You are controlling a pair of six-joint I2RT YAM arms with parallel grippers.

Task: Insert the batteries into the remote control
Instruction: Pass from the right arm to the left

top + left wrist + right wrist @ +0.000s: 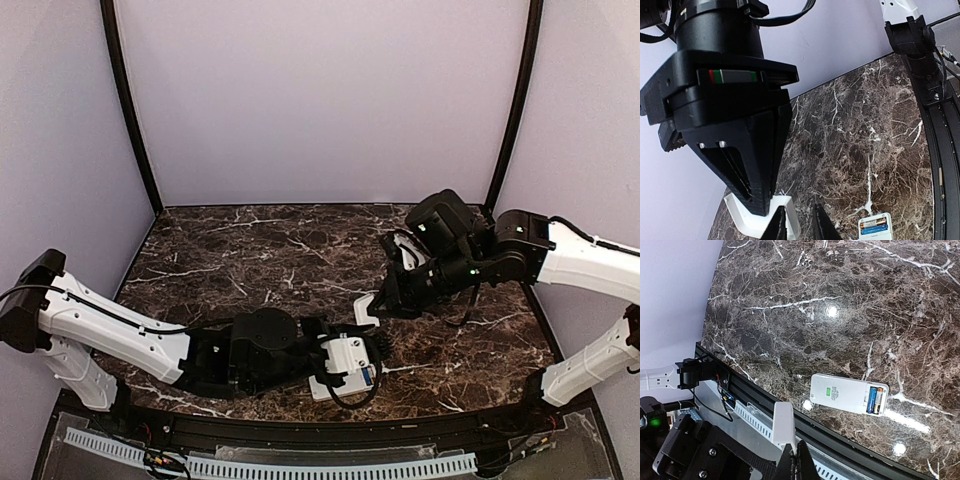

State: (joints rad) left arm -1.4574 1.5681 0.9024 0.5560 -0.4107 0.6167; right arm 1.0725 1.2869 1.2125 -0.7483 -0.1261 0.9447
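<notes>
The white remote control [840, 392] lies back up near the table's front edge, green label showing, its compartment open at one end. Two batteries [874, 400] lie side by side in it, one blue. They also show in the left wrist view as batteries [875, 225] in the remote [874, 234]. My right gripper [796, 443] is shut on the small white cover piece [784, 422], held above the table. My left gripper [799, 206] sits right beside that cover [749, 224], its jaws a narrow gap apart, the cover's edge beside one finger. From above, the left gripper [378, 347] hovers over the remote [345, 358].
A black rail and a white slotted cable duct [300, 468] run along the near edge. Lavender walls close the dark marble table [260, 250] at the back and sides. The right arm's base [920, 45] stands at the table's right front corner.
</notes>
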